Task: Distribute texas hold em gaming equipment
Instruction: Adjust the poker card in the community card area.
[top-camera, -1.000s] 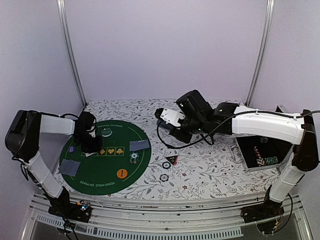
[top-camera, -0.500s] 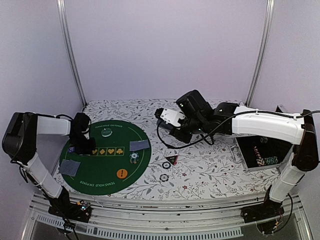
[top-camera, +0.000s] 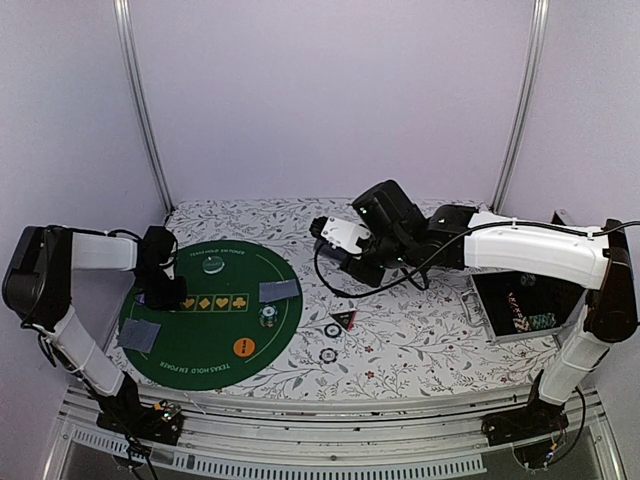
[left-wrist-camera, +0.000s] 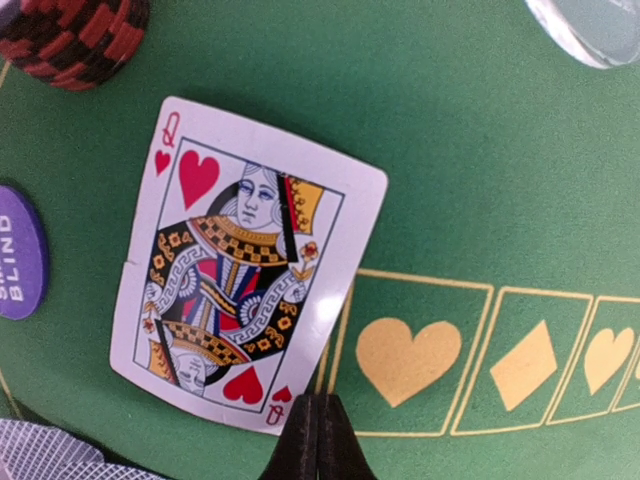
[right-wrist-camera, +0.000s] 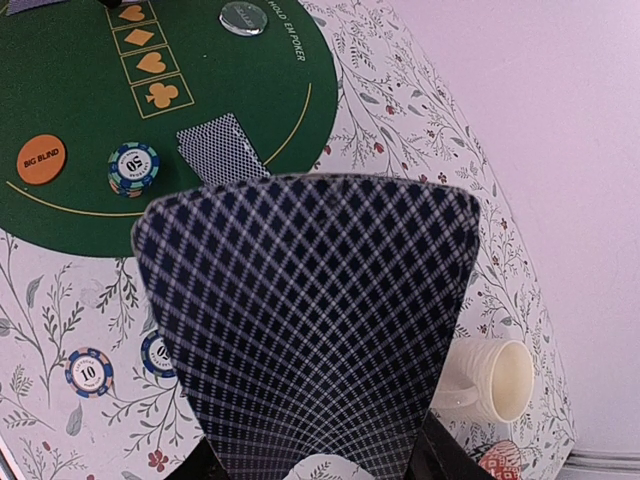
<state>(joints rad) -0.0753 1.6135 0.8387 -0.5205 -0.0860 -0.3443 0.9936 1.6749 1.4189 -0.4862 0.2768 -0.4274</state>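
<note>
A face-up queen of hearts (left-wrist-camera: 245, 265) lies flat on the green poker mat (top-camera: 215, 365), beside the printed suit boxes. My left gripper (left-wrist-camera: 318, 440) is shut, its tips just over the card's near corner (top-camera: 165, 292). Around it are a purple small-blind disc (left-wrist-camera: 15, 255), a red-and-black chip stack (left-wrist-camera: 75, 35) and a clear disc (left-wrist-camera: 595, 25). My right gripper (right-wrist-camera: 320, 465) hovers above the floral table (top-camera: 340, 235), shut on a deck of grey-blue-backed cards (right-wrist-camera: 310, 320). On the mat lie face-down cards (top-camera: 280, 290) (top-camera: 138, 334), a chip stack (top-camera: 267, 316) and an orange button (top-camera: 244, 347).
A black-and-red triangular marker (top-camera: 345, 320) and two loose chips (top-camera: 331, 329) (top-camera: 327, 354) lie right of the mat. An open case (top-camera: 520, 310) with chips stands at the right. A cream mug (right-wrist-camera: 495, 380) and a red-patterned dish (right-wrist-camera: 505, 462) sit below my right wrist.
My left gripper has drawn back to the left along the mat, still shut. The right arm and its deck have not moved.
</note>
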